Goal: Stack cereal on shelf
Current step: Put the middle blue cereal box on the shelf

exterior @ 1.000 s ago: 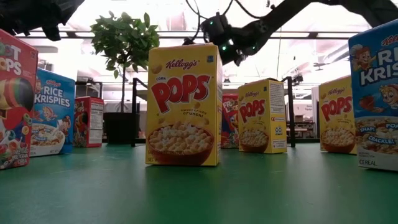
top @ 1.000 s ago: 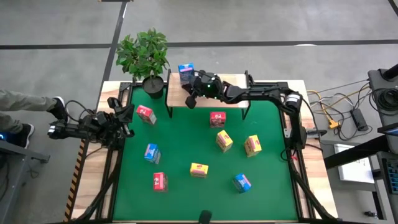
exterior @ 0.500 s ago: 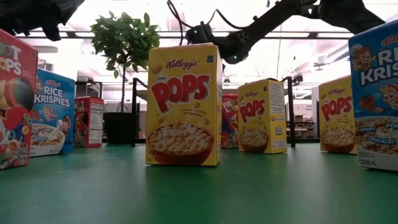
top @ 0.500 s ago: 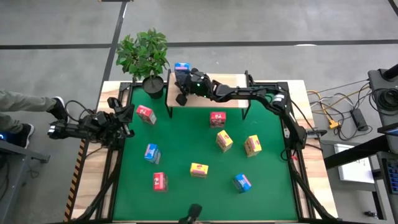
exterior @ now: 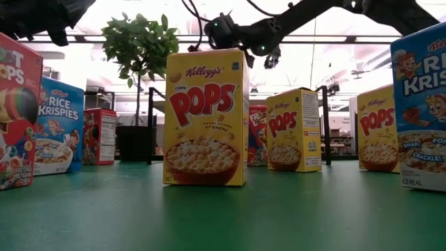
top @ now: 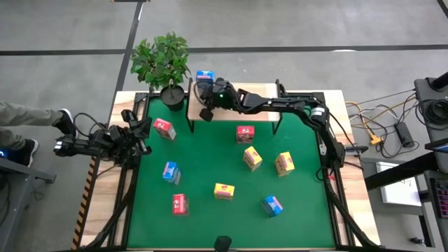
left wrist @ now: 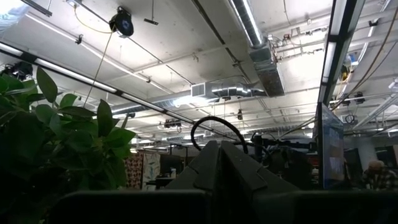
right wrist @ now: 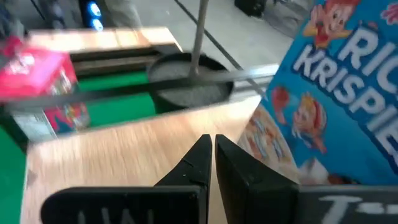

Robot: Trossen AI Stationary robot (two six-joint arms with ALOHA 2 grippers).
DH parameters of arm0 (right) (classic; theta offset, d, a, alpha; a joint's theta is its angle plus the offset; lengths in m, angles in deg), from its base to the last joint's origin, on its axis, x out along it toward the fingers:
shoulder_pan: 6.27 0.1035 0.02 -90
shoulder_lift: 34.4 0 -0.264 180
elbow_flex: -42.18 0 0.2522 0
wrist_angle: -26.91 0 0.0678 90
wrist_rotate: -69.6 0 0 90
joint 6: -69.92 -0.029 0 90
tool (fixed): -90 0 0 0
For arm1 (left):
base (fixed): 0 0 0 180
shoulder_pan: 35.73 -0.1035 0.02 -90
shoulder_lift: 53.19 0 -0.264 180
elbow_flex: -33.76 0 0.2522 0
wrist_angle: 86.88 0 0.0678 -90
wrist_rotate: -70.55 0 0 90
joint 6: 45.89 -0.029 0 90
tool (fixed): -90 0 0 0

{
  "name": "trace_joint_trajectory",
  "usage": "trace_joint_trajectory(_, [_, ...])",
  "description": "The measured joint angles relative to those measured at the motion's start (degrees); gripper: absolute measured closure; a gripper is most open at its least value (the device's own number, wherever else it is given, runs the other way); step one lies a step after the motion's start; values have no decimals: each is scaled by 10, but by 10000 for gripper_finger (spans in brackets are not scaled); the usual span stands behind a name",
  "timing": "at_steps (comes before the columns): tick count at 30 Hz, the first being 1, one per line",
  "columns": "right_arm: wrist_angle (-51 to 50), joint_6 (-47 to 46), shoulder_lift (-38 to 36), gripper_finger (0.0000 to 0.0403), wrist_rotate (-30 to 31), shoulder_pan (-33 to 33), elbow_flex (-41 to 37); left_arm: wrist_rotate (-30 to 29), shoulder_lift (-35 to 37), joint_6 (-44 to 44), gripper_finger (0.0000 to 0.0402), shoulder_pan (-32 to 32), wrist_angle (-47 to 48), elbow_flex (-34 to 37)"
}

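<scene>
1. I see the bench (top: 329, 98) covered by a green mat (top: 224, 161); the wooden shelf (top: 245, 112) stands at its far edge beside a potted plant (top: 162, 59).
2. My right arm reaches across the shelf. Its right gripper (top: 204, 94) hangs over the shelf's plant-side end. In the right wrist view the fingertips (right wrist: 202, 149) are pinched together with nothing between them.
3. My left gripper (top: 140, 140) waits at the bench's left edge. The left wrist view shows its fingertips (left wrist: 214, 155) meeting, holding nothing.
4. One blue box (top: 204, 75) stands on the shelf's far corner. Only the right wrist view reads its front: "RICE KRISPIES" (right wrist: 336, 93).
5. Eight boxes remain on the mat.
6. The low view alone reads the rest: "Kellogg's Corn POPS" on the nearest yellow box (exterior: 205, 117), two more Pops boxes, and another "RICE KRISPIES" box (exterior: 57, 125) at left.
</scene>
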Motion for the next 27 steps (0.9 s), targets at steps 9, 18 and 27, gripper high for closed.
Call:
trace_joint_trajectory(9, [0,39,-4,390,65,-3,0,0,0,0,402,0,0,0])
trace_joint_trajectory(18, [0,52,-3,390,65,-7,0,0,0,0,402,0,0,0])
trace_joint_trajectory(27, [4,46,-2,390,65,-12,0,0,0,0,402,0,0,0])
